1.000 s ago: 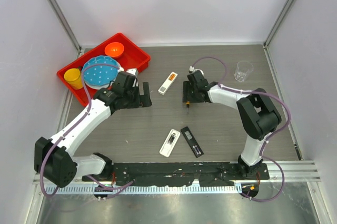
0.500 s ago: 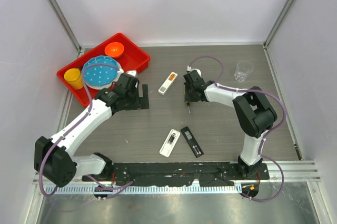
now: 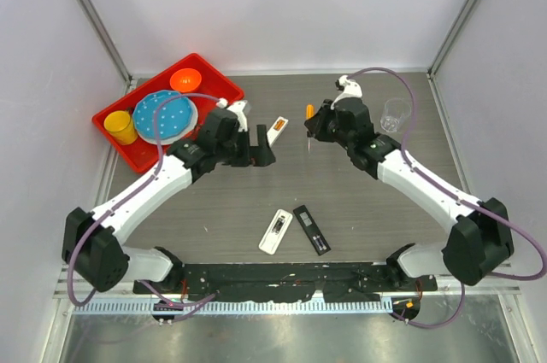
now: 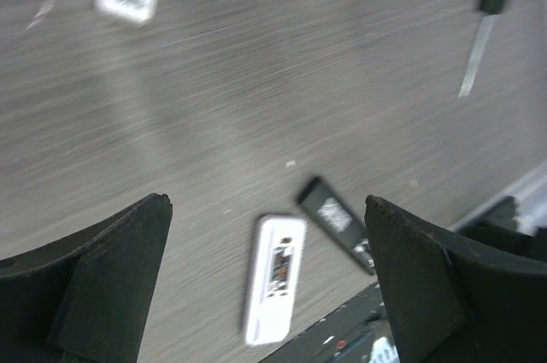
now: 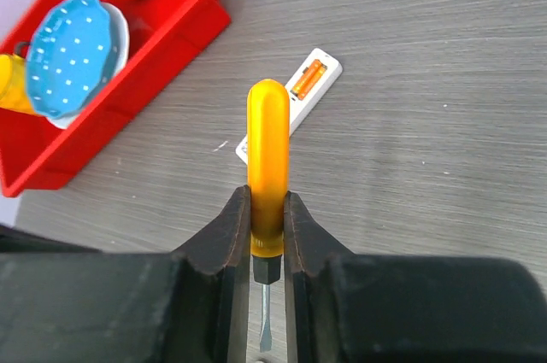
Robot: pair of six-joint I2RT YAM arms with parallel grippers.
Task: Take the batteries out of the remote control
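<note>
Batteries (image 5: 308, 79) sit in the open bay of the far remote (image 5: 297, 114), which lies face down near the red tray (image 3: 229, 100). I count two orange cells side by side, though they are small. They look light, hard and smooth, so likely to roll once freed. I would lever one up at its end, then pinch it across the middle. The right gripper (image 5: 267, 209) is clamped on the screwdriver (image 5: 267, 141), held off the table with its tip down. The left gripper (image 3: 255, 148) hangs spread and empty just beside that remote. There are three remotes. The second one (image 3: 275, 231) lies near the arm bases, with one black remote (image 3: 312, 229) beside it.
</note>
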